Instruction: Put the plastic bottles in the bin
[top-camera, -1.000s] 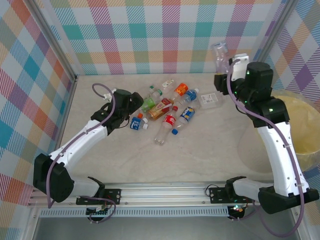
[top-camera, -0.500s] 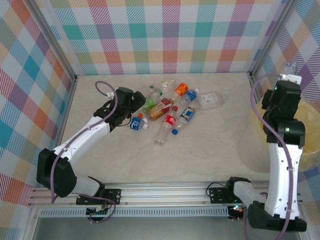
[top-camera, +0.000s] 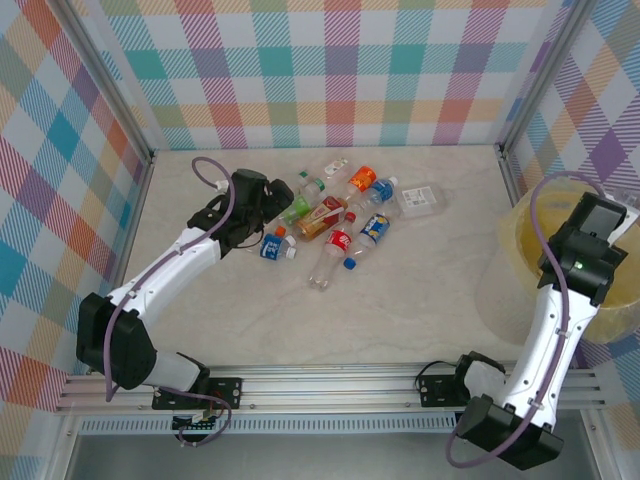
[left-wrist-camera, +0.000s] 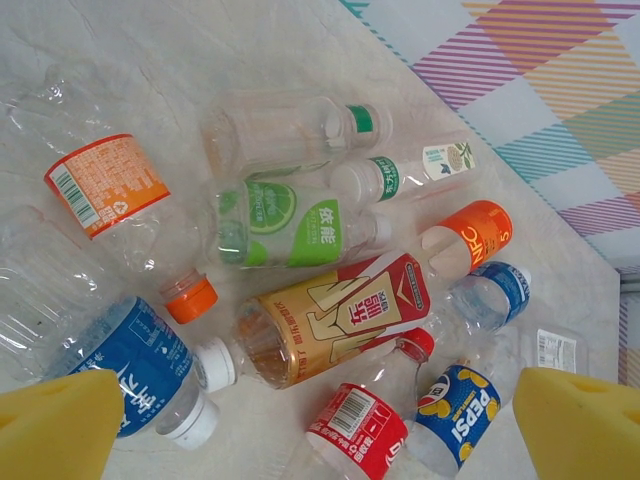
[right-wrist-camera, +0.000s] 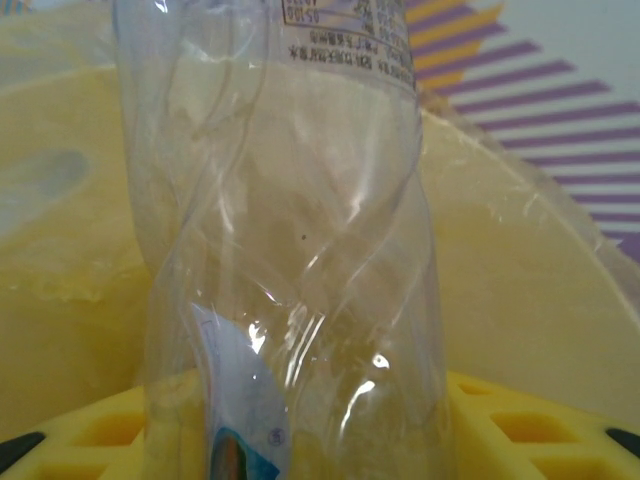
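Several plastic bottles (top-camera: 335, 215) lie in a heap at the back middle of the table. In the left wrist view a red-and-gold labelled bottle (left-wrist-camera: 340, 315) lies centre, with green-labelled (left-wrist-camera: 280, 220), orange-labelled (left-wrist-camera: 105, 180), blue-labelled (left-wrist-camera: 135, 360), Pepsi (left-wrist-camera: 460, 415) and red-labelled (left-wrist-camera: 355, 430) ones around it. My left gripper (left-wrist-camera: 320, 440) hovers open just left of the heap (top-camera: 268, 203), nothing between its yellow fingers (left-wrist-camera: 580, 425). My right gripper (right-wrist-camera: 300, 450) is shut on a crumpled clear bottle (right-wrist-camera: 290, 250), held over the pale-yellow bin (right-wrist-camera: 520, 260) at the right edge (top-camera: 525, 225).
A flat clear plastic box (top-camera: 420, 200) lies right of the heap. Checked walls close the back and both sides. A metal rail (top-camera: 330, 385) runs along the near edge. Bare tabletop stretches between the heap and the bin.
The right arm has swung from the back wall rightwards to over the bin, carrying the clear bottle. The left gripper has edged slightly rightwards beside the heap.
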